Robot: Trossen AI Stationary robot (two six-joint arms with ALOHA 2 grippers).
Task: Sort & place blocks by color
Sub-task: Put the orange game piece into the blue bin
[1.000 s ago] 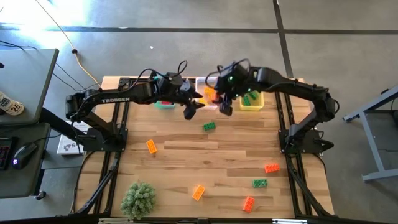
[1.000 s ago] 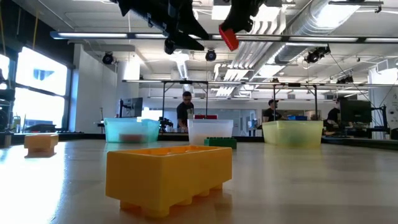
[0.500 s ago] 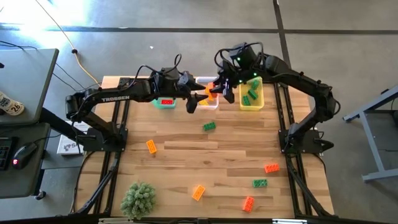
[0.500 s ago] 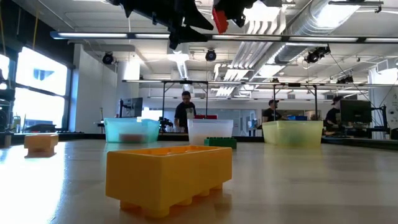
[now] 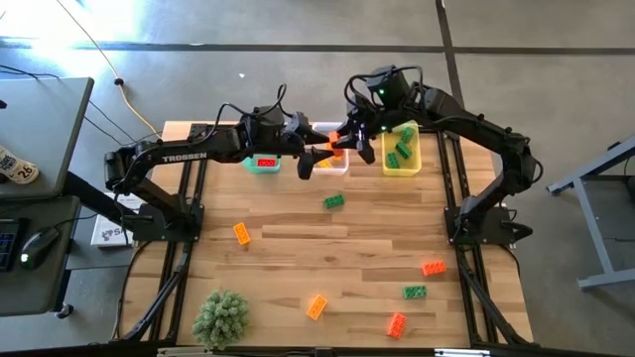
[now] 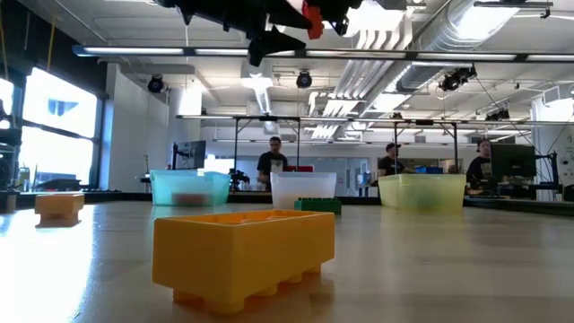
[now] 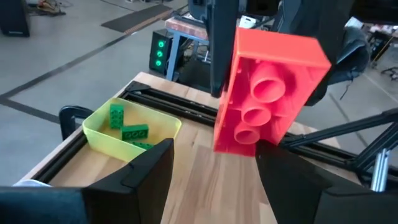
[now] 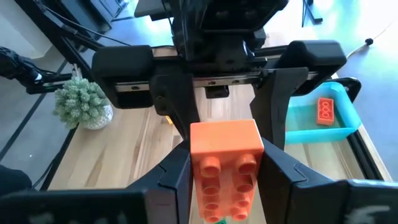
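Note:
A red block (image 5: 335, 151) hangs high above the white bin (image 5: 330, 165), held by my right gripper (image 5: 347, 147). My left gripper (image 5: 310, 160) faces it, open. In the left wrist view the block's free end (image 7: 239, 140) lies between my left fingers (image 7: 149, 171); whether they touch it I cannot tell. The teal bin (image 5: 263, 165) holds a red block (image 8: 324, 109). The yellow bin (image 5: 402, 157) holds green blocks (image 7: 134, 132). In the low view the held block (image 6: 311, 18) is at the picture's top. My right gripper pinches the red block (image 8: 227, 155) between its two fingers (image 8: 174, 180), on the block's two opposite side walls (image 8: 194, 163). The block is lifted clear above the bins. Its free end sticks out past the fingers toward my left gripper.
Loose blocks lie on the middle and near part of the table: green (image 5: 334, 201), orange (image 5: 242, 234), orange (image 5: 317, 306), red (image 5: 433, 268), green (image 5: 415, 292), red (image 5: 397, 324). A small plant (image 5: 220, 317) stands at the near left. A yellow block (image 6: 242, 256) sits close to the low camera.
My right gripper has risen and moved toward the table's far edge and left, carrying the red block up to my left gripper. My left gripper has shifted slightly toward the far edge and stays open.

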